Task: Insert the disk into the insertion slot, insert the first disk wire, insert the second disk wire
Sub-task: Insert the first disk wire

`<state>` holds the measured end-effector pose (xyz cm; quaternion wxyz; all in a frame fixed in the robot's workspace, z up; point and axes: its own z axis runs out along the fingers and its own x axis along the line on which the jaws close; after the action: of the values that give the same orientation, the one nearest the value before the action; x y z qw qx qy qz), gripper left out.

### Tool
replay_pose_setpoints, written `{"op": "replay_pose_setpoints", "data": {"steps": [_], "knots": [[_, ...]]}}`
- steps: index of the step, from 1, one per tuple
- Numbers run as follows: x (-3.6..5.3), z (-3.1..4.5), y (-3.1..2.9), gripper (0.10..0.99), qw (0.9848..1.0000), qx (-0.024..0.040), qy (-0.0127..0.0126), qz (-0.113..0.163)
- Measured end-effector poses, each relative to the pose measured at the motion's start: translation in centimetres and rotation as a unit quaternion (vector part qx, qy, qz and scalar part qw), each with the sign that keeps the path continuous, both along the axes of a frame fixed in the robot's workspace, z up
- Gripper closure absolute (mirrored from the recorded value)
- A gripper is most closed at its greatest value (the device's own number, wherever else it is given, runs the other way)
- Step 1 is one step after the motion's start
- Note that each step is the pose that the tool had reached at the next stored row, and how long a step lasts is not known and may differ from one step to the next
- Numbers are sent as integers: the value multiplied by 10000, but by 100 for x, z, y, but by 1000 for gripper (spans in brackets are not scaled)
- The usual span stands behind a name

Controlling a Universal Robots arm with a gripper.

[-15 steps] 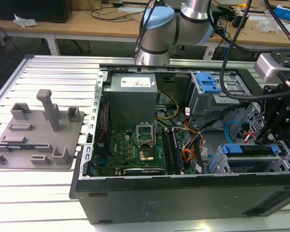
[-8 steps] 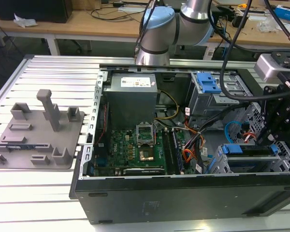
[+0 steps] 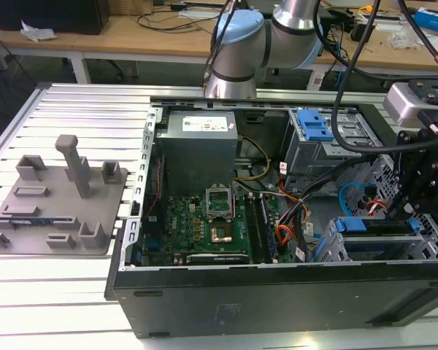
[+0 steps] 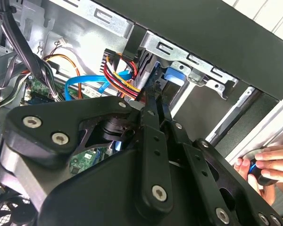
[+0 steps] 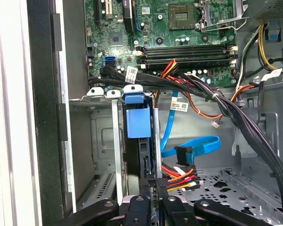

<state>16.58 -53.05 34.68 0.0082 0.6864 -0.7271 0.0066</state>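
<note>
Step one, disk insertion, by my read; neither wire step looks started. Gripper (image 5: 153, 190) has its fingers drawn close together, pinching the disk (image 5: 140, 127) by its back edge. In the first wrist view I see the disk edge-on, blue carrier tab leading. It sits between the grey walls of the insertion slot (image 3: 328, 251), at the near corner of the computer case (image 3: 277, 292) on the exterior view's right.

How far it's seated I can't tell.

Blue data cable (image 5: 198, 143) and the red-yellow-black power bundle (image 5: 179, 175) hang loose just beside the disk, their ends near my fingers and apparently unplugged.

Next move, as I judge it, calls for a straight push along the slot walls with no tilt, carrier square to the cage. Both wire ends have to stay out from between disk and cage.

Person's hand (image 4: 266, 162) rests outside the case wall, holding a small dark object.
</note>
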Motion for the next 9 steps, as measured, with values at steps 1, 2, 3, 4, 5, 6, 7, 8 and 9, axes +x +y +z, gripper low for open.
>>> {"op": "replay_pose_setpoints", "data": {"steps": [1, 2, 3, 4, 5, 6, 7, 8, 9], "knots": [[0, -2, 0, 922, 10000, 0, 0, 0], [0, -3, 0, 922, 10000, 0, 0, 0], [0, -6, 0, 922, 10000, 0, 0, 0], [0, -7, 0, 922, 10000, 0, 0, 0], [0, -9, 0, 922, 10000, 0, 0, 0], [0, -12, 0, 922, 10000, 0, 0, 0], [0, -14, 0, 922, 10000, 0, 0, 0], [0, -16, 0, 922, 10000, 0, 0, 0], [-1, -17, 0, 922, 10000, 0, 0, 0]]}}
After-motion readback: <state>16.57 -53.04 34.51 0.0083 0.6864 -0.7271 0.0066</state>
